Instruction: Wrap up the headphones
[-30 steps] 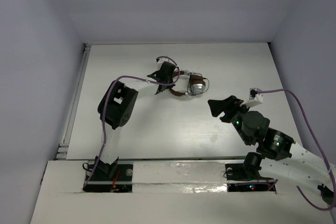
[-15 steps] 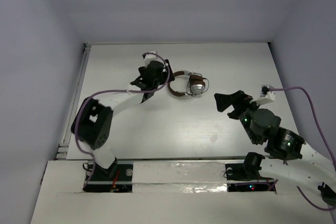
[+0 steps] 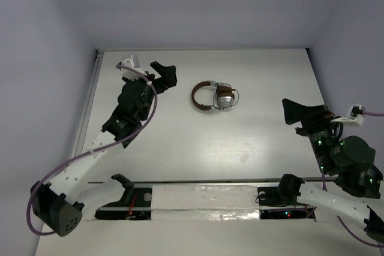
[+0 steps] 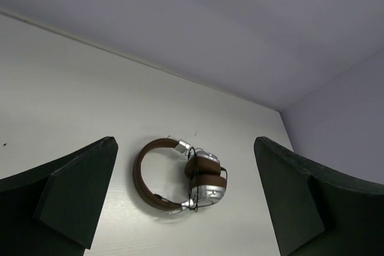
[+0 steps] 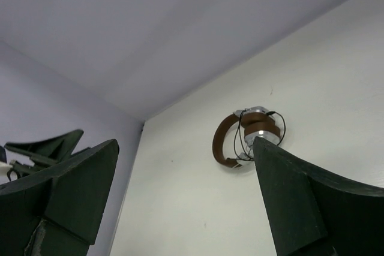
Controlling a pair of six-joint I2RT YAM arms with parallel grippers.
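The headphones point(image 3: 213, 96) lie flat on the white table, back of centre, brown headband to the left and the folded silver ear cups to the right. Their thin black cable is looped around the ear cups point(image 4: 206, 179). My left gripper point(image 3: 164, 76) hovers to the left of them, open and empty, with a gap of bare table between. In the left wrist view the headphones show between its two spread fingers point(image 4: 78, 196). My right gripper point(image 3: 298, 112) is far to the right, open and empty. In the right wrist view the headphones point(image 5: 225, 143) lie well ahead.
A raised rail point(image 3: 90, 106) runs along the table's left edge, and grey walls close the back and both sides. A purple robot cable point(image 3: 141, 118) arcs over the left arm. The left arm's gripper point(image 5: 51, 145) shows at the left of the right wrist view.
My left gripper opened, let go of the headband and pulled back to the left. My right gripper opened fully and drew away to the right. The headphones now rest alone on the table.
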